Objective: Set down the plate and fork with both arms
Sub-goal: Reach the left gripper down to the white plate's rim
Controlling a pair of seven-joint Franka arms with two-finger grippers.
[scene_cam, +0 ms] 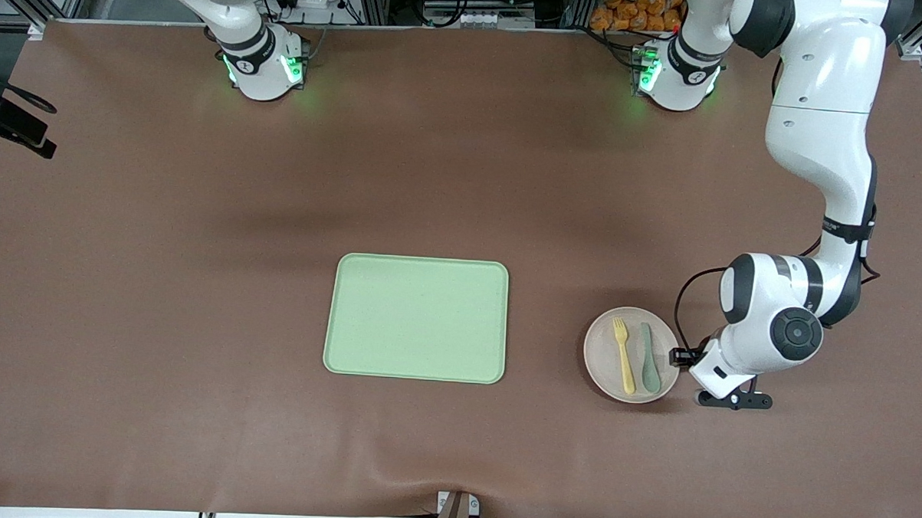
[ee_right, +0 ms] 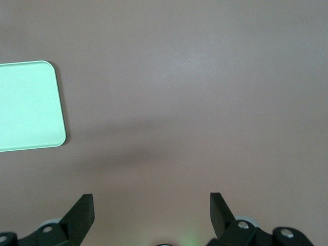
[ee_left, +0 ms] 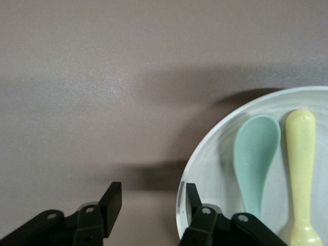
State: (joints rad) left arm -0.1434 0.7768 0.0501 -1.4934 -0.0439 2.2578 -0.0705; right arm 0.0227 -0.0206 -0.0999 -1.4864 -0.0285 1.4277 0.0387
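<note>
The pale plate (scene_cam: 602, 348) lies on the brown table toward the left arm's end, beside the tray. The yellow fork (scene_cam: 622, 355) and a teal spoon (scene_cam: 648, 359) lie side by side on it. My left gripper (scene_cam: 681, 357) is low at the plate's rim on the side toward the left arm's end. It is open: in the left wrist view the gripper (ee_left: 152, 197) straddles the rim of the plate (ee_left: 215, 159), one finger (ee_left: 190, 197) over the plate, the other over the table. The fork (ee_left: 301, 154) shows there too. My right gripper (ee_right: 151, 202) is open and empty over bare table.
The light green tray (scene_cam: 417, 319) lies empty mid-table; its corner shows in the right wrist view (ee_right: 28, 105). The spoon (ee_left: 256, 148) lies between the fork and the left gripper. The right arm's hand is at the left edge of the front view; its base (scene_cam: 261, 60) shows too.
</note>
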